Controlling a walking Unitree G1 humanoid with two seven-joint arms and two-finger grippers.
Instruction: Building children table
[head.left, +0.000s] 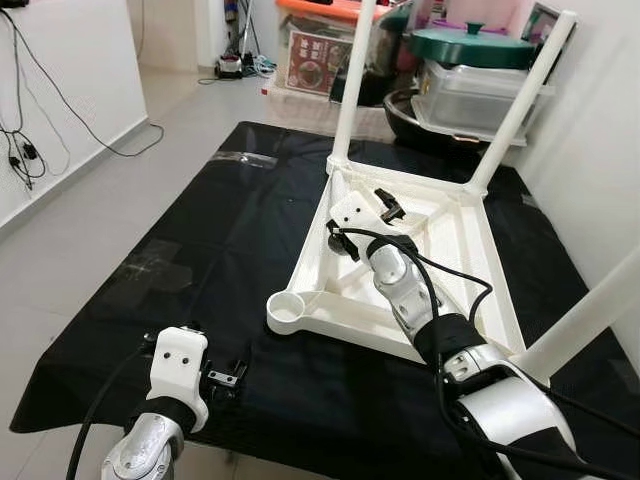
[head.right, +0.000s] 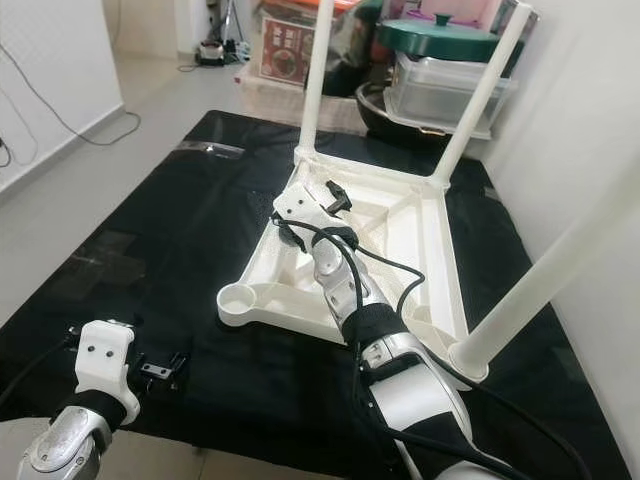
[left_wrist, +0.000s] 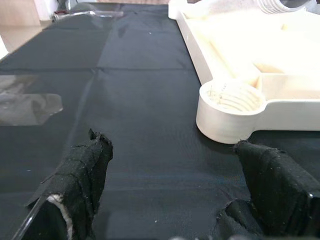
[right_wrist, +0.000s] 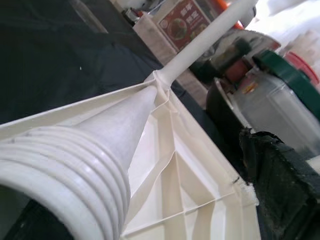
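Note:
A white plastic children's table (head.left: 468, 262) lies upside down on a black mat (head.left: 220, 230). Upright legs stand at its far left (head.left: 353, 80), far right (head.left: 520, 100) and near right (head.left: 590, 315) corners. The near left socket (head.left: 287, 310) is empty and threaded inside. A loose white leg (right_wrist: 115, 125) lies inside the table frame, thin end toward the far left corner, threaded end by my right gripper (head.left: 365, 208). That gripper is open, one finger (right_wrist: 280, 175) standing clear of the leg. My left gripper (head.left: 225, 378) hovers open over the mat, the empty socket (left_wrist: 231, 105) just ahead of it.
Beyond the mat's far edge stand storage boxes (head.left: 320, 50) and a clear tub with a green lid (head.left: 470, 45). A white wall with dangling cables (head.left: 20, 140) runs on the left, with bare tiled floor (head.left: 110, 190) between it and the mat.

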